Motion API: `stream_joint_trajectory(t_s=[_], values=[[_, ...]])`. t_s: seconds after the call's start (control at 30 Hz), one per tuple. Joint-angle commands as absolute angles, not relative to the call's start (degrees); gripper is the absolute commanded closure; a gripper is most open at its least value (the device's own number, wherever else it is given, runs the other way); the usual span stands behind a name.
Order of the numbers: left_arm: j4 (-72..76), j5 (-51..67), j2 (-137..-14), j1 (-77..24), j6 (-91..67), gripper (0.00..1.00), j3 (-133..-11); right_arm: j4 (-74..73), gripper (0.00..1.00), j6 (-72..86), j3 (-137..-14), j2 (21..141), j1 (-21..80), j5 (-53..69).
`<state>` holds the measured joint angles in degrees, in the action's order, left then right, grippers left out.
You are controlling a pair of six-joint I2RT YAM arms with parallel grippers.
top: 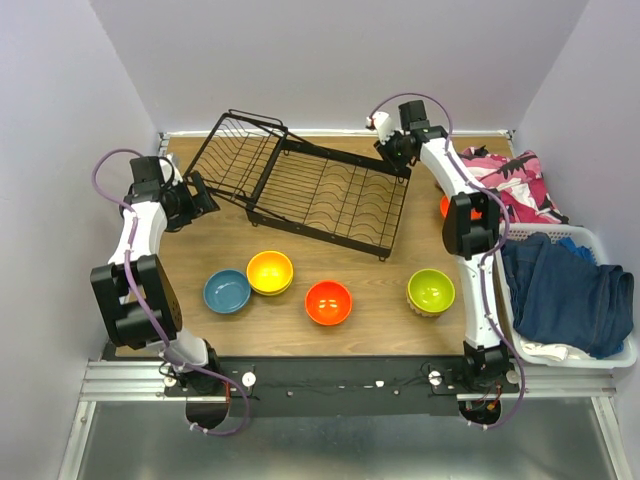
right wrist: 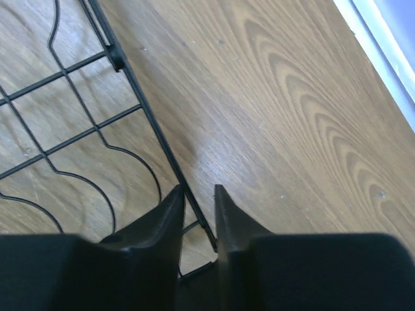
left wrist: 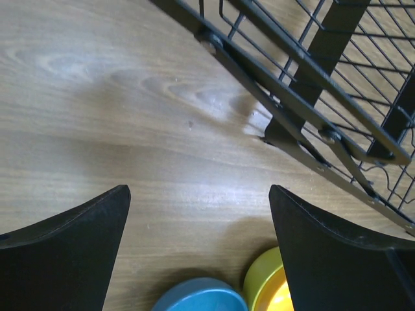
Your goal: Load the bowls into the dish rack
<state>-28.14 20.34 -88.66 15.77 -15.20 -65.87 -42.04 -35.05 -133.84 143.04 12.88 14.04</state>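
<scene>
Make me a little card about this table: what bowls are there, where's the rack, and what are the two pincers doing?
Bowls: blue bowl, yellow-orange bowl, red-orange bowl, lime green bowl, in a row near the front
Dish rack: black wire, at the back, set at an angle
Bowls in rack: none
Left pincer: open, empty, over the table beside the rack
Right pincer: nearly closed, rack's edge wire between its fingers; grip unclear
Also there: white basket of clothes, right side
</scene>
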Motion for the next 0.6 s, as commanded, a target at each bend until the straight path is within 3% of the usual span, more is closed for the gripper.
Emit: stream_joint_trajectory(t_s=[0.0, 0.1, 0.2, 0.57], values=[[-25.7, 19.3, -91.1, 16.0, -14.0, 0.03, -69.1, -46.0, 0.78, -34.8, -129.6, 140.3, 12.6, 14.2], [-22.9, 14.4, -91.1, 16.0, -12.7, 0.02, -69.3, -46.0, 0.90, -34.5, -125.0, 137.9, 12.6, 13.8], [-23.2, 13.8, -93.1, 16.1, -11.8, 0.02, -71.7, -45.4, 0.94, -32.6, -120.6, 136.1, 12.2, 13.4], [-22.9, 16.4, -100.7, 14.2, -13.2, 0.02, -80.2, -43.6, 0.99, -30.9, -101.9, 123.7, 11.7, 10.0]])
